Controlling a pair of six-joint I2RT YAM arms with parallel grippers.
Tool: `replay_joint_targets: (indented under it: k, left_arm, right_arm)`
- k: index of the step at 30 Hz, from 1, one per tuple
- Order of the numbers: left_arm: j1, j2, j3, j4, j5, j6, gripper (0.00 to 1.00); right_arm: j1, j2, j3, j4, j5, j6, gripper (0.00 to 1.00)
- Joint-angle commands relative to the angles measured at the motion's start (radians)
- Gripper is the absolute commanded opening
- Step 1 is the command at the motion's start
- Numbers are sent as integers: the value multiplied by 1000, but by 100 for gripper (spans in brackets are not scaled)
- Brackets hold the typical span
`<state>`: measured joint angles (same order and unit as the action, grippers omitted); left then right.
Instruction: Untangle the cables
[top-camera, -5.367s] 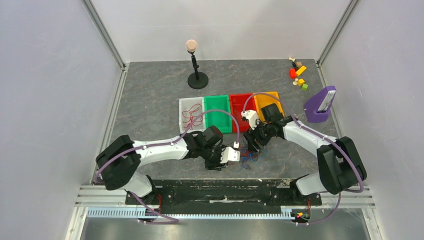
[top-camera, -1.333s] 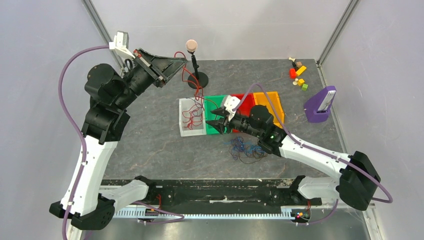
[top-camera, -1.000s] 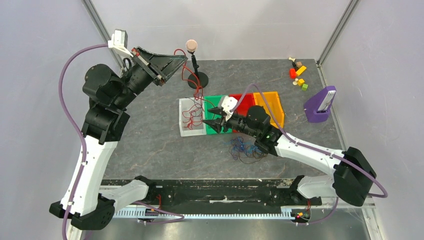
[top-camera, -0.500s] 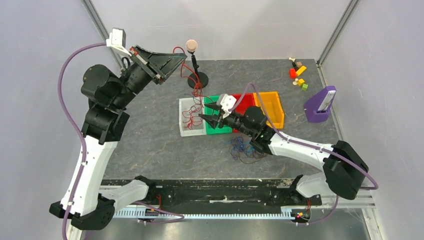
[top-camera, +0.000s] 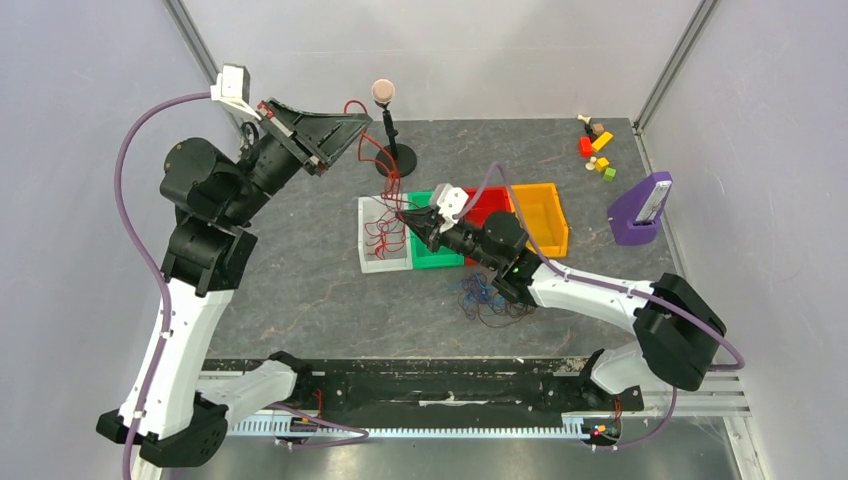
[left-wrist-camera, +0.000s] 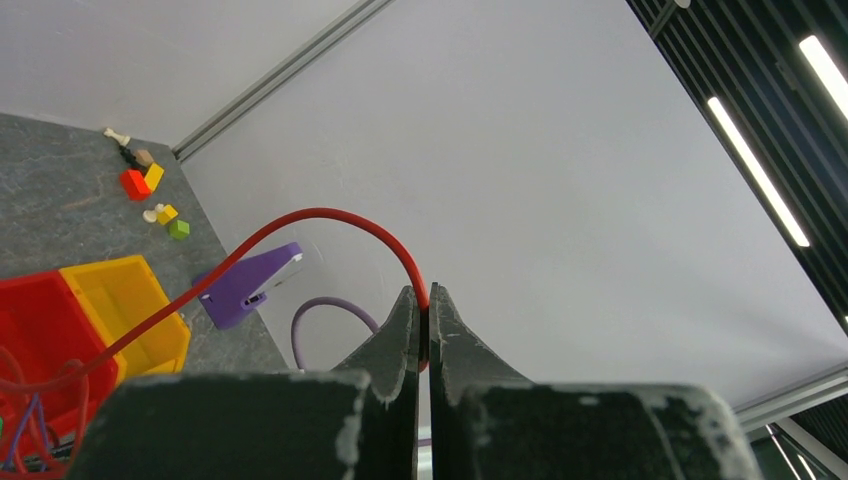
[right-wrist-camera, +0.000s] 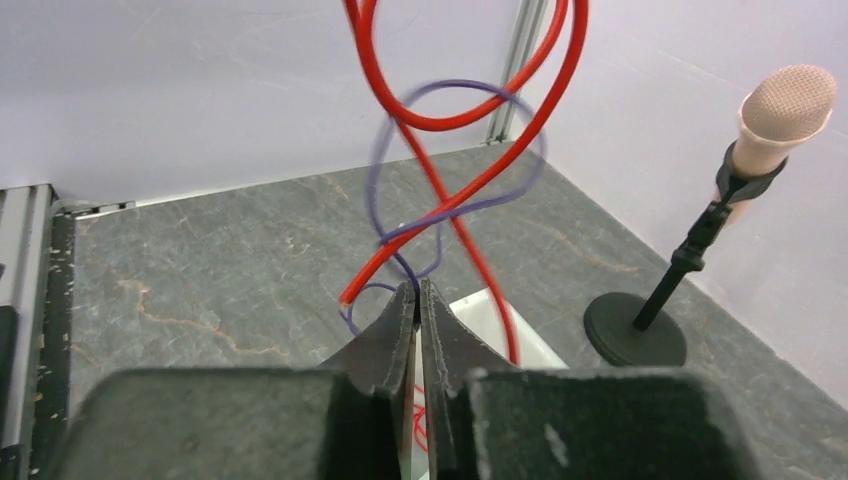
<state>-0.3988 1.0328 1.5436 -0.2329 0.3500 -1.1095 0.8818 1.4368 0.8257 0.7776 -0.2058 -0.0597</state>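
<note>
My left gripper is raised high at the back left, shut on a red cable. That red cable hangs down to the white bin, which holds more red cables. My right gripper hovers over the white bin's right edge. It is shut on a thin blue-purple cable that loops around the hanging red cable. A loose tangle of blue, red and black cables lies on the table under the right forearm.
Green, red and orange bins stand in a row right of the white one. A microphone stand is just behind the hanging cable. A purple holder and small coloured blocks sit at the back right.
My right gripper has moved left to the hanging red cable and shut on the blue-purple cable wound around it. The left arm stays raised, still holding the red cable.
</note>
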Motion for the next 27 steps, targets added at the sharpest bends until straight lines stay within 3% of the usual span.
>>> replay_joint_targets:
  k: [1,5,10,14,24,27]
  left_arm:
    - [4,-18,-4,28,-2,-1,2]
    - [6,-45,11,-17,-168,199,2]
    - [12,0,174,-150,-453,520,2]
    - [13,39,266,-198,-672,642,2]
    - [19,31,274,-254,-765,686,2]
    - [21,19,268,-262,-727,693,2]
  right_arm:
    - [5,-7,71,17,5,-14,0]
    - [3,-95,58,-239,-9,-75,0]
    - [-25,-345,-149,-472,-20,-159,0]
    - [-80,-527,-276,-628,7,-169,0]
    - [-202,-690,-313,-776,15,-150,0]
    - [-246,-718,-295,-812,3,-152,0]
